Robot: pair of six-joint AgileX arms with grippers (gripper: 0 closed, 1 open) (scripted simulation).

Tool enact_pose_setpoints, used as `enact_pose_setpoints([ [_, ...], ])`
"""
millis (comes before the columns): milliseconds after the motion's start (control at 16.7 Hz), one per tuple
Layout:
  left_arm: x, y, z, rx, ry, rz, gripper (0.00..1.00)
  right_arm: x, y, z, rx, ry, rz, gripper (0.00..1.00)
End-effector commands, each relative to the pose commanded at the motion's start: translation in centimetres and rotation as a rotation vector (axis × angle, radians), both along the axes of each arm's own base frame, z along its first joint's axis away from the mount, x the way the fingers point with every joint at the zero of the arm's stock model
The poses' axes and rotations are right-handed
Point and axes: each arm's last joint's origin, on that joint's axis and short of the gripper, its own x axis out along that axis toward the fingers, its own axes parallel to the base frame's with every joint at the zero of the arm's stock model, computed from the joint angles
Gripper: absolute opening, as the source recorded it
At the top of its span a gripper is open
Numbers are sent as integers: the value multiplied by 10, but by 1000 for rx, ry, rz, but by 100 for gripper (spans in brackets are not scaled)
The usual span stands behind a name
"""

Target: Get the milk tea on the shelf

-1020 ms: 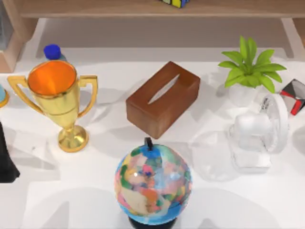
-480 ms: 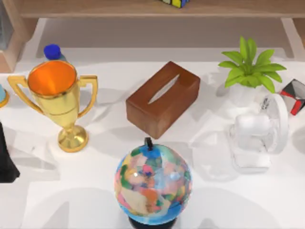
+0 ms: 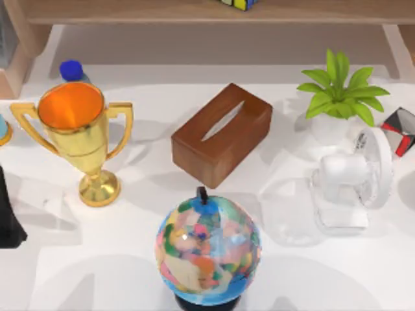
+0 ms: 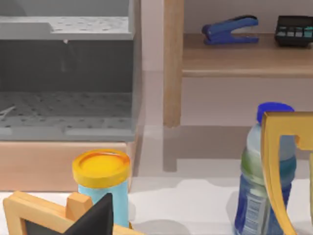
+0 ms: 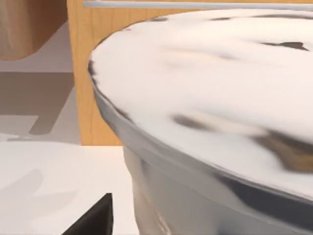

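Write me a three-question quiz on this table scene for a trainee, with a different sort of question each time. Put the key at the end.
1. True or false: in the top view, the tissue box lies between the trophy and the plant.
2. In the left wrist view, what lies on the shelf beside the calculator? A) a blue stapler B) a fan C) a candle
3. Fill in: the thing nearest the top view's lower edge is the ____.

Key: 1 true; 2 A; 3 globe.
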Motion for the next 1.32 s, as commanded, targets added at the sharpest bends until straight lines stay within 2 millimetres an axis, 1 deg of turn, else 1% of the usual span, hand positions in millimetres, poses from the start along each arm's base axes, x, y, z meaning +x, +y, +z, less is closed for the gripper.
enact_pose_setpoints([
  [120,0,0,0,0,0,0,100,0,0,0,0,0,0,100],
  [900,0,0,0,0,0,0,100,0,0,0,0,0,0,2],
  [960,0,0,0,0,0,0,100,0,0,0,0,0,0,0],
  [1320,0,0,0,0,0,0,100,0,0,0,0,0,0,0],
])
